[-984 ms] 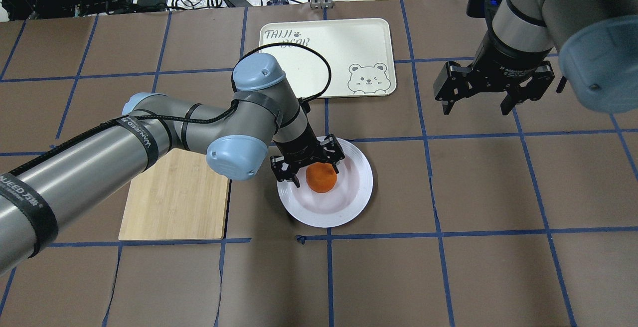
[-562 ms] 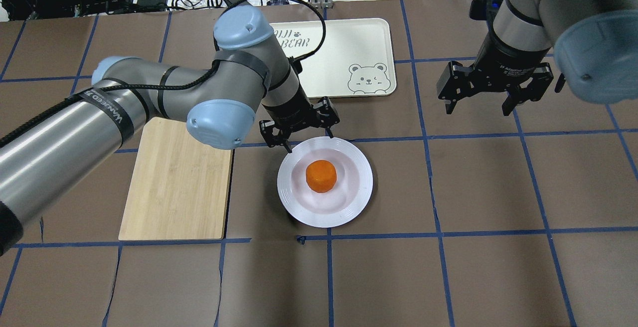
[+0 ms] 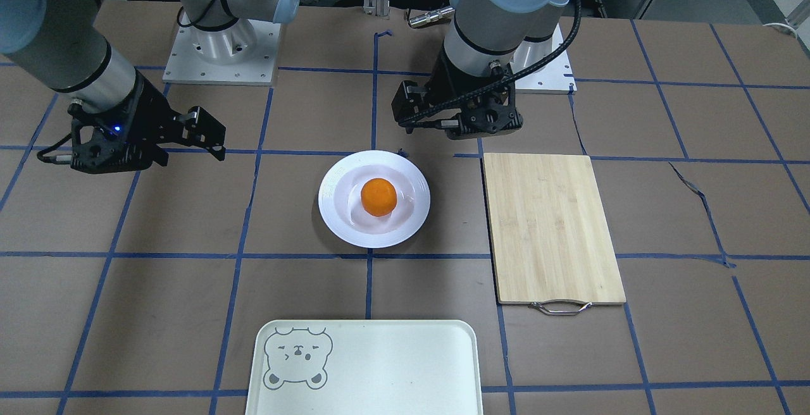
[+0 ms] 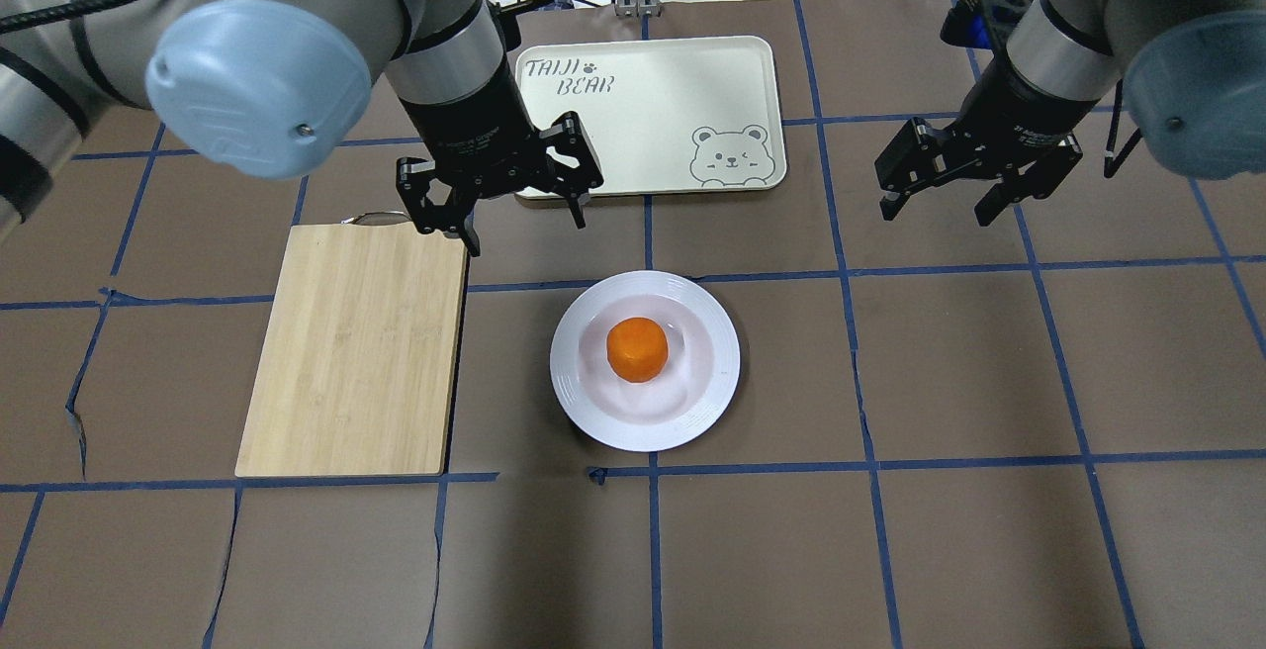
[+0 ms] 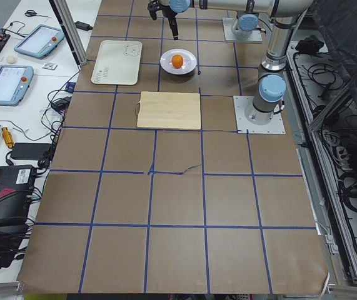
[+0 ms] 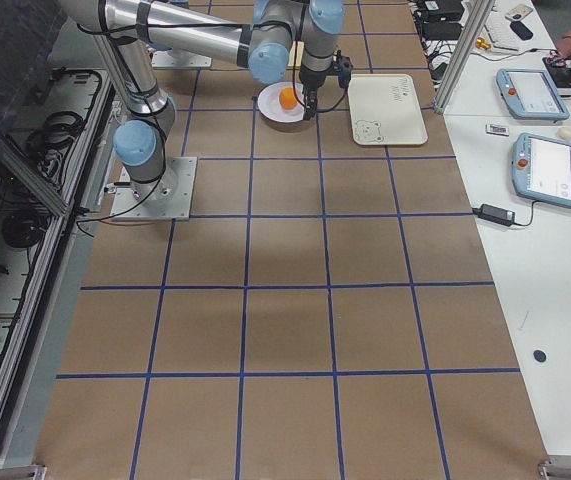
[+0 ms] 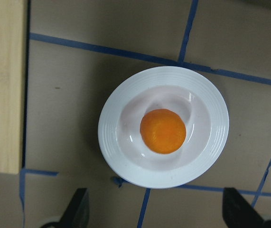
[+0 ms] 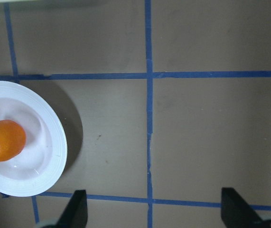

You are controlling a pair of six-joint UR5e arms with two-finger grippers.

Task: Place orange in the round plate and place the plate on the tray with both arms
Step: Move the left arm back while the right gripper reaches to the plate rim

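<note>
The orange is sitting in the sunken centre of the round plate, which is resting on the worktop, apart from the tray. The left gripper is hovering with fingers spread, holding nothing, between the tray's corner and the bamboo board. The right gripper is hanging spread and empty, well off to the plate's other side.

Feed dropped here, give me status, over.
Left gripper open, empty; right gripper open, empty. Orange sits in round plate, plate on table, not on tray. Cutting board beside plate, off the line to tray.
</note>
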